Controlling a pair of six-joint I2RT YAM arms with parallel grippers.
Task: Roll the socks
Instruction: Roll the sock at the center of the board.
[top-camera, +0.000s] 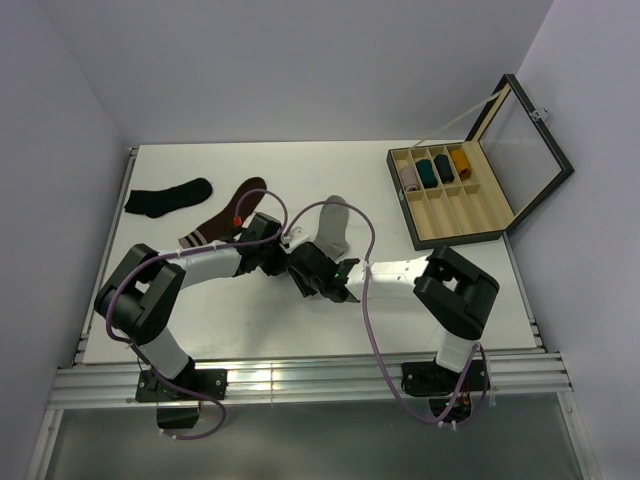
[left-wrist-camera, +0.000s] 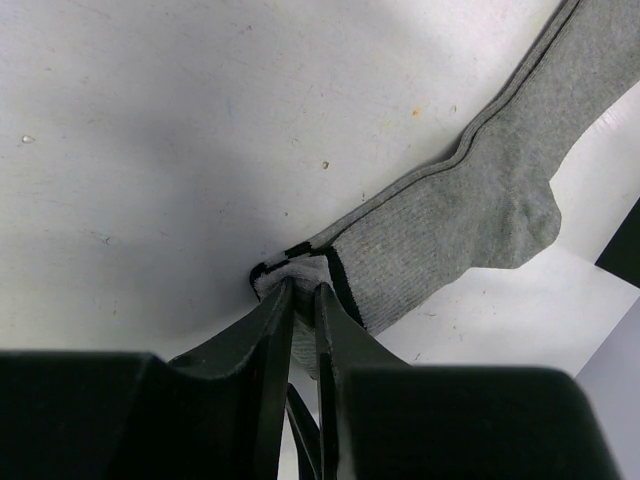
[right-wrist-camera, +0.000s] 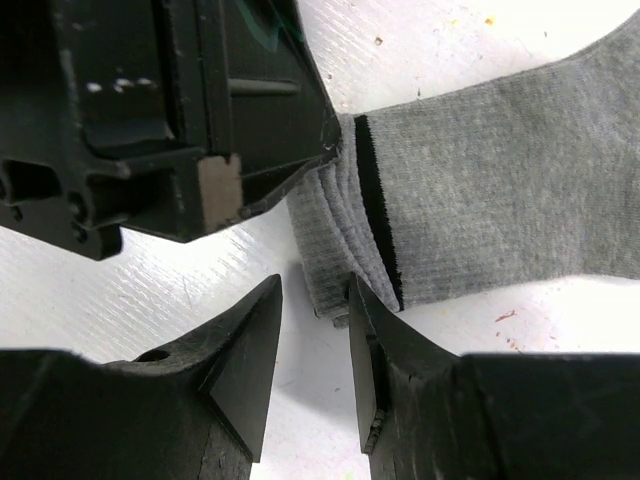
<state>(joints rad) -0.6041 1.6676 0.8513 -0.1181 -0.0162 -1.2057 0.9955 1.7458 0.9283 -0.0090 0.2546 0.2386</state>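
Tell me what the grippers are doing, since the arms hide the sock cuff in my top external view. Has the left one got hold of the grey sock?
Observer: Yes. In the left wrist view, the left gripper has its fingers shut on the cuff edge of the grey sock.
Operator: And the right one?
Observer: The right gripper is open. Its fingers sit either side of the cuff end and are not clamped on it.
Operator: Is the sock rolled at all?
Observer: Barely. Only the cuff end beyond the dark stripe looks bunched. The rest lies flat on the table.
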